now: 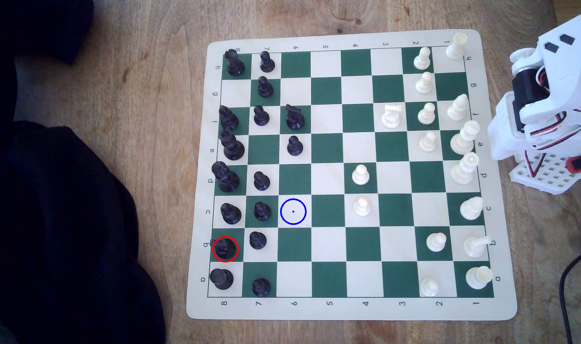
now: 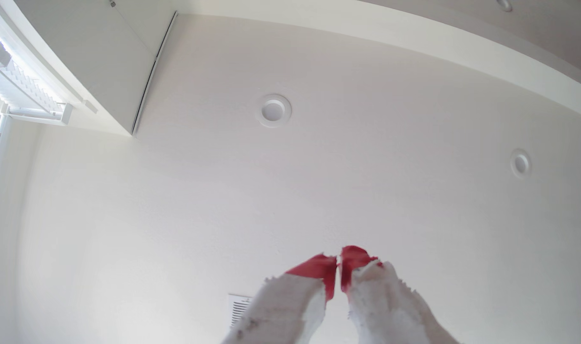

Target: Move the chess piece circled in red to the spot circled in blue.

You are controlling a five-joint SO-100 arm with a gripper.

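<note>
Knight point(image 1: 225, 248) in black plastic, ringed in red, stands on a green square at the board's point(image 1: 328, 307) edge on the exterior view's left, near the bottom corner. Blue-ringed cream square point(image 1: 293, 211) lies near it — two files rightward, one row up. Arm point(image 1: 554, 109) sits folded off the board's right edge, well apart from the knight. Gripper point(image 2: 338, 264) points at the ceiling point(image 2: 348, 158) — red-tipped jaws closed, empty.

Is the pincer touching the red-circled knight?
Apart. The wrist view shows the pincer shut on nothing, aimed at the ceiling; the exterior view shows the knight standing alone.
</note>
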